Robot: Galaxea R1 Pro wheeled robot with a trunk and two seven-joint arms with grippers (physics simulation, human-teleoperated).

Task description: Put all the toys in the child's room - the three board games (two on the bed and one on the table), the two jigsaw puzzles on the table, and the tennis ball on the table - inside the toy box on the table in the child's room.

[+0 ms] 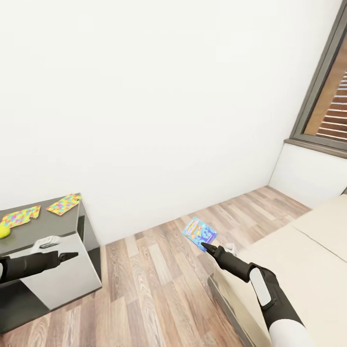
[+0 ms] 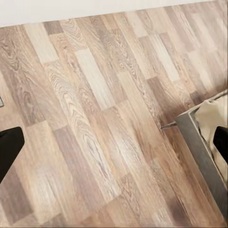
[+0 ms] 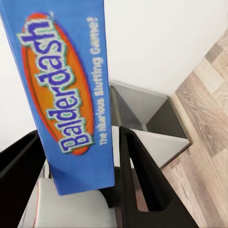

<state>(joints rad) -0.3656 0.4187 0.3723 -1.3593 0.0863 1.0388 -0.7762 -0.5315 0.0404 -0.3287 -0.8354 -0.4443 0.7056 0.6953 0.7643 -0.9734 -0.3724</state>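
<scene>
Head view: right gripper (image 1: pixel 204 246) out at about 5 o'clock, clamped on a blue board game (image 1: pixel 199 233) held in the air above the wood floor (image 1: pixel 144 279), just off the near corner of the bed (image 1: pixel 299 260).

Right wrist view: the box (image 3: pixel 71 95) reads "Balderdash" and stands edge-up between the two black fingers (image 3: pixel 137 180), both pressed against it.

Left gripper (image 1: pixel 71 256) at 8 o'clock, held in front of the table (image 1: pixel 53 226). Cannot tell if it is open or closed; the left wrist view gives only dark finger edges (image 2: pixel 9 147) over floor planks.

On the table top, 9 o'clock: two jigsaw puzzles (image 1: pixel 20 217) (image 1: pixel 63 204) lying flat, side by side, slightly apart. Tennis ball (image 1: pixel 4 233) just beside the nearer one.

Window (image 1: pixel 327 86) at 2 o'clock.
</scene>
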